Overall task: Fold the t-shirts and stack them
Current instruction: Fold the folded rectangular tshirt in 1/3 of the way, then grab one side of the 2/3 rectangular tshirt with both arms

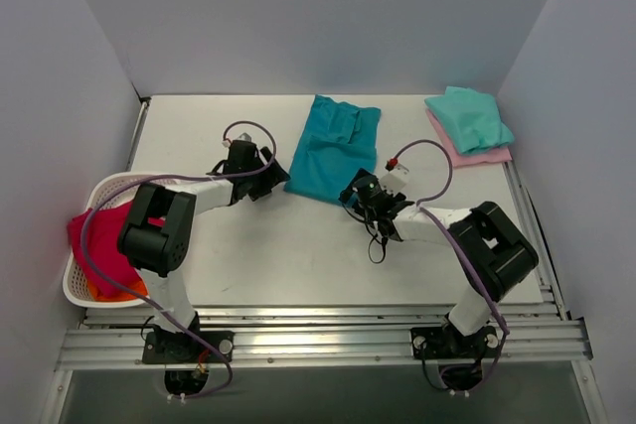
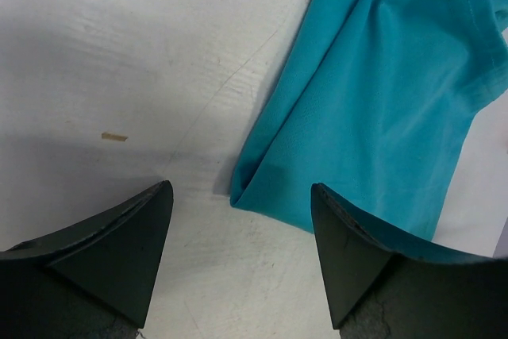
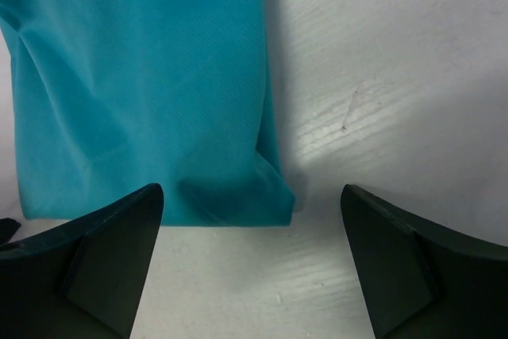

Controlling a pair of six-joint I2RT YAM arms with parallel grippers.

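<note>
Teal t-shirt (image 1: 333,149) at table (image 1: 298,265) centre: soft, limp, light. Left fingers (image 2: 119,260) and right fingers (image 3: 405,260) apart, empty. Likely best pinched at near corners.

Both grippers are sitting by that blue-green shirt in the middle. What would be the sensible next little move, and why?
Probably lower both and pinch the near corners of the teal t-shirt. The left gripper and right gripper stand open, one near corner of the cloth showing between each one's jaws, nothing gripped yet. Holding both corners would let them fold that edge over.
</note>
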